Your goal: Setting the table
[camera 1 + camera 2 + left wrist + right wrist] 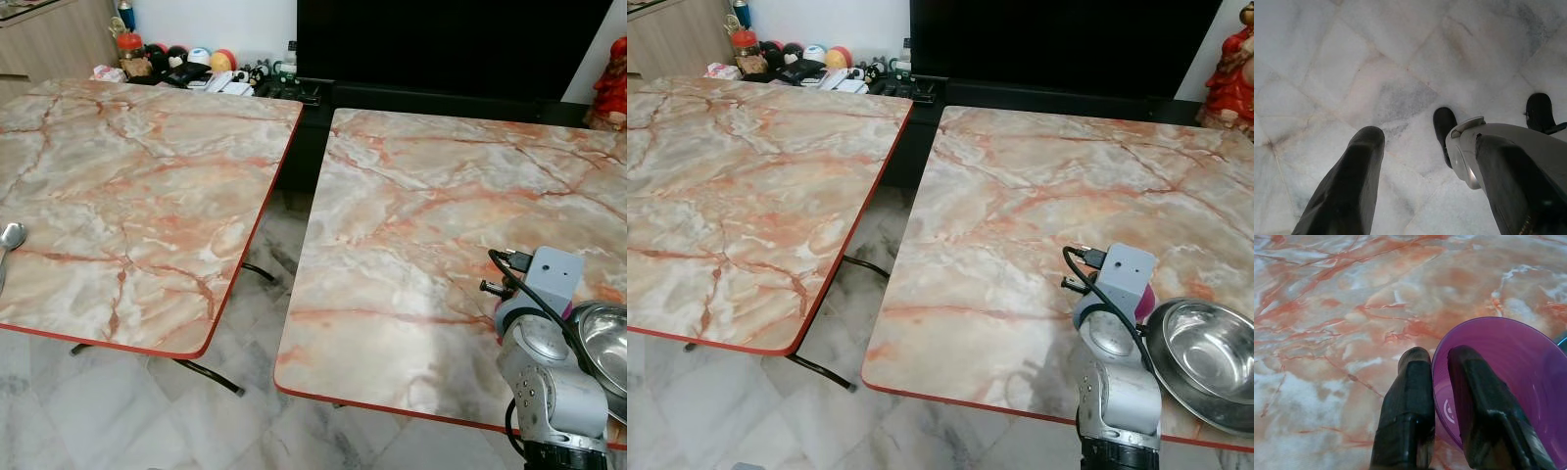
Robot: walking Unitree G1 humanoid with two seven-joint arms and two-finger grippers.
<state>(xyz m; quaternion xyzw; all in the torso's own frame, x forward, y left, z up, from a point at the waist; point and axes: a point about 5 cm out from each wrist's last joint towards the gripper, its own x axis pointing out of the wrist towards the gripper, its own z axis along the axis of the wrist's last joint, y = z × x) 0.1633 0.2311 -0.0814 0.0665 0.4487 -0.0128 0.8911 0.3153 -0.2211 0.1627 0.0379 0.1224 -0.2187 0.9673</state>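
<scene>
There, right hand [1437,367] pinching purple cup [1508,377] rim over marble table [1019,206].

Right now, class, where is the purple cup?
The purple cup is held by its rim in the right gripper, over the right-hand marble table, beside the steel bowl at its near right corner.

Bright, even light here, head views sharp; soft glare whitens the right table [1019,215], and its shadow falls faintly below its near edge.

Steel bowl [1207,360] on right table [1019,225]; spoon [10,238] on left table [127,186].
</scene>
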